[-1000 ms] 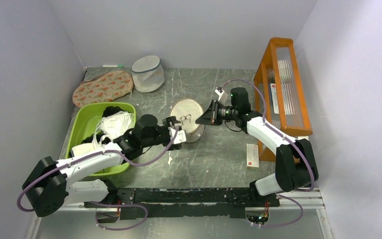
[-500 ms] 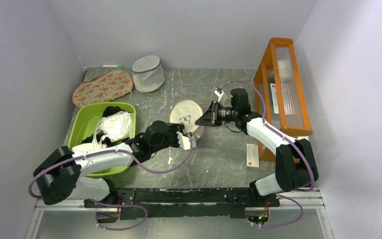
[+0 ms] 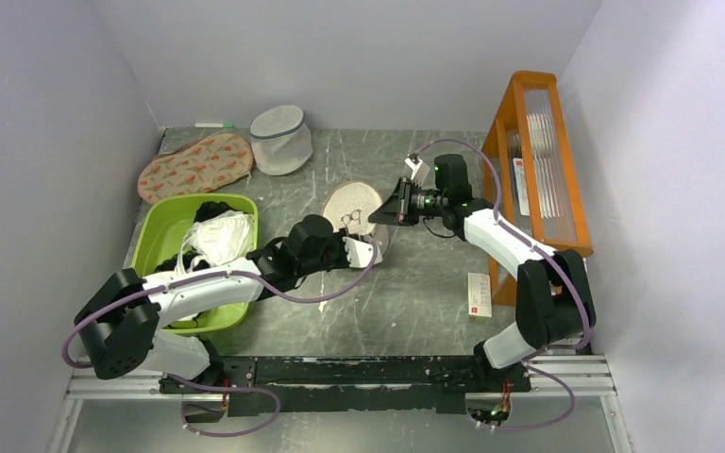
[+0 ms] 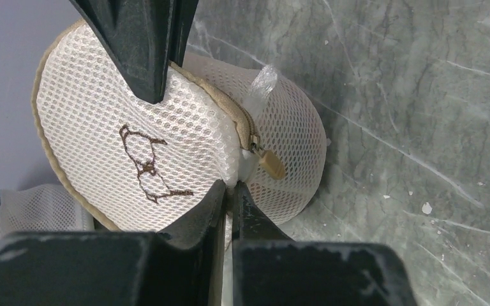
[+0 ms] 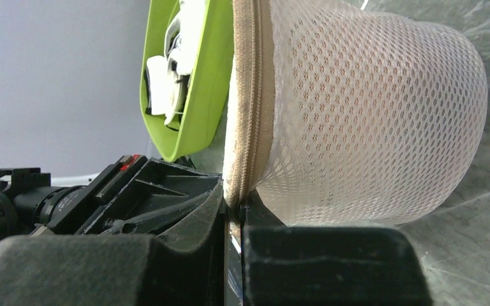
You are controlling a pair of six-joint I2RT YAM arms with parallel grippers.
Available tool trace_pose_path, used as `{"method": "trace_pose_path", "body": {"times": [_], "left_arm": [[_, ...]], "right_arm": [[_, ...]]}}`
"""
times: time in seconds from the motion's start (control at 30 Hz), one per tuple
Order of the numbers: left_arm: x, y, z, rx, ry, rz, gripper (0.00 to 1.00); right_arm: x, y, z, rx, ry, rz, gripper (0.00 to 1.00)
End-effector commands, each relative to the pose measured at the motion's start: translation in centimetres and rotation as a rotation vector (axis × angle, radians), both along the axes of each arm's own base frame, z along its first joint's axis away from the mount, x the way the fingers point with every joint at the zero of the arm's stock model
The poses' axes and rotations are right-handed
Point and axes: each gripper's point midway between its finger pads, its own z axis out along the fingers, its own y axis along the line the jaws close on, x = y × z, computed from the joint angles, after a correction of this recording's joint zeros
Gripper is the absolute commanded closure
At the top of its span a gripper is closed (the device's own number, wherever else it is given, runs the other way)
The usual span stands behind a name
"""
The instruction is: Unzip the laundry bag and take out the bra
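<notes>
Up goes the laundry bag (image 3: 352, 208) since a second ago, now tipped on edge mid-table on the grey table (image 3: 415, 302), to the right of the green tub (image 3: 172, 203), and the left arm has stretched further across to the bag's near rim. Left gripper (image 4: 230, 193) is pinched tight on the mesh edge right beside the gold zip pull (image 4: 272, 164), with the bra icon (image 4: 147, 167) facing its camera. Right gripper (image 5: 233, 203) is clamped on the zip-lined rim at the opposite side.
</notes>
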Motion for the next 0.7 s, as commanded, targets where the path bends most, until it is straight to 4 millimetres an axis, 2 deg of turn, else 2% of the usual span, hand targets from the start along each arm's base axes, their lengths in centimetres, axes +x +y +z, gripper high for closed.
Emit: {"method": "trace_pose_path", "body": {"times": [0.0, 0.1, 0.2, 0.37, 0.4, 0.47, 0.57, 0.67], "left_arm": [[-0.1, -1.6, 2.6, -0.092, 0.038, -0.009, 0.91], [0.4, -1.6, 3.4, -0.124, 0.072, 0.041, 0.93], [1.1, -1.5, 4.1, -0.164, 0.109, 0.079, 0.93], [3.5, -0.7, 5.0, -0.232, 0.211, 0.206, 0.93], [3.8, -0.7, 5.2, -0.244, 0.234, 0.216, 0.93], [4.1, -0.8, 5.5, -0.276, 0.283, 0.225, 0.93], [4.8, -0.9, 6.1, -0.345, 0.379, 0.239, 0.93], [5.4, -0.9, 6.4, -0.388, 0.468, 0.242, 0.93]], "right_arm": [[1.3, -0.2, 1.3, -0.044, -0.067, -0.016, 0.93], [2.5, -1.7, 0.5, -0.156, -0.096, -0.088, 0.79], [3.3, -3.1, 0.7, -0.24, -0.142, -0.142, 0.62], [4.5, -7.7, 2.6, -0.454, -0.291, -0.319, 0.35], [4.7, -9.1, 3.0, -0.508, -0.321, -0.374, 0.31], [4.1, -10.2, 3.7, -0.547, -0.372, -0.41, 0.26], [2.8, -9.6, 4.3, -0.525, -0.47, -0.377, 0.23], [1.2, -7.0, 4.6, -0.481, -0.593, -0.301, 0.24]]}}
